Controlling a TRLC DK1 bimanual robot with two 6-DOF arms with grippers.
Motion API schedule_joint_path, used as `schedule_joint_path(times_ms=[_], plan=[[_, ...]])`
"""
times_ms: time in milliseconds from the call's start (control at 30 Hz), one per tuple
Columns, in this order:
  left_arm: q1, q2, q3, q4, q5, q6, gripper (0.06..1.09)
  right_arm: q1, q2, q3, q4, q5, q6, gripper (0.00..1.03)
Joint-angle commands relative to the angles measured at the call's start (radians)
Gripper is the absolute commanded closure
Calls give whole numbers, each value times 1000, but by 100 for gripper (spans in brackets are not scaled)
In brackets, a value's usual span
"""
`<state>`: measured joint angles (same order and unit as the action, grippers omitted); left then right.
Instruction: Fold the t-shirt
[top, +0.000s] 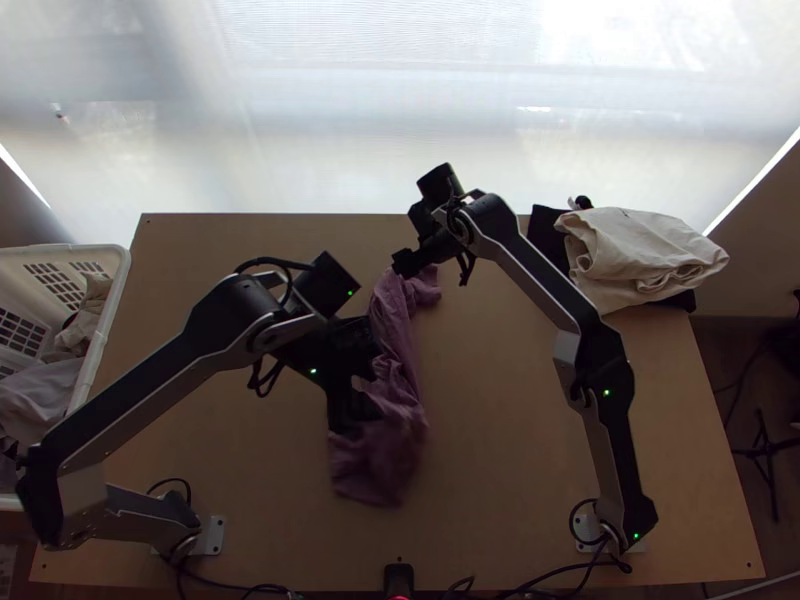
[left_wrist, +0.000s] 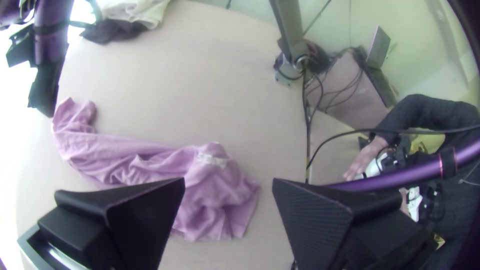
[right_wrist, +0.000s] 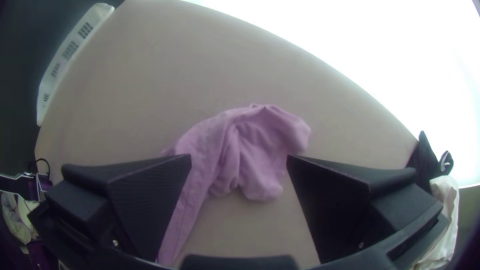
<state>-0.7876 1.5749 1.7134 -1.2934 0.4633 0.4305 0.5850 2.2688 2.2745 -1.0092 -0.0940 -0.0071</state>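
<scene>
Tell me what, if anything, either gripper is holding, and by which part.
Nothing held. Left gripper and right gripper are both open, fingers apart, over the bunched purple shirt.

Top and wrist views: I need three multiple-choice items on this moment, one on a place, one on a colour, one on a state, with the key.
1. In the top view, where is the white basket?
A) At the right side of the table
B) At its left side
C) In its middle

2. What colour is the bunched t-shirt?
A) Pinkish purple
B) Green
C) Orange

3. How does the right end effector stand?
A) Shut on the t-shirt
B) Shut on nothing
C) Open

Key:
1. B: its rim runs along the left edge in the top view.
2. A: all three views show that shade.
3. C: its fingers stand wide apart in the right wrist view.
</scene>
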Motion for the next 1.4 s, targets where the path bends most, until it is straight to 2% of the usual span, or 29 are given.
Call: schedule_joint_path(times_ms=[0,100,233,367,433,633,800,933,1200,1367], plan=[[-65,112,284,25,26,-108,10,-40,-15,-21,-75,4,15,4],[-18,123,377,9,17,-107,10,-62,-34,-29,-157,4,10,5],[185,106,354,-57,1,-22,10,-33,-74,-59,-397,0,-36,5],[421,63,230,-41,1,86,10,29,-207,-260,-445,-19,-74,5],[510,43,114,20,-20,149,10,79,-262,-349,-451,-23,-79,5],[631,45,-193,273,-172,254,10,309,-364,-486,-457,-44,-82,5],[683,48,-345,410,-216,271,10,463,-374,-514,-457,-62,-76,5],[705,0,-436,462,-241,284,10,503,-339,-477,-457,-66,-77,7],[781,-101,-531,479,-244,323,10,549,-195,-182,-456,-70,-96,7],[800,-150,-568,477,-244,327,10,569,-121,-165,-457,-81,-103,7]])
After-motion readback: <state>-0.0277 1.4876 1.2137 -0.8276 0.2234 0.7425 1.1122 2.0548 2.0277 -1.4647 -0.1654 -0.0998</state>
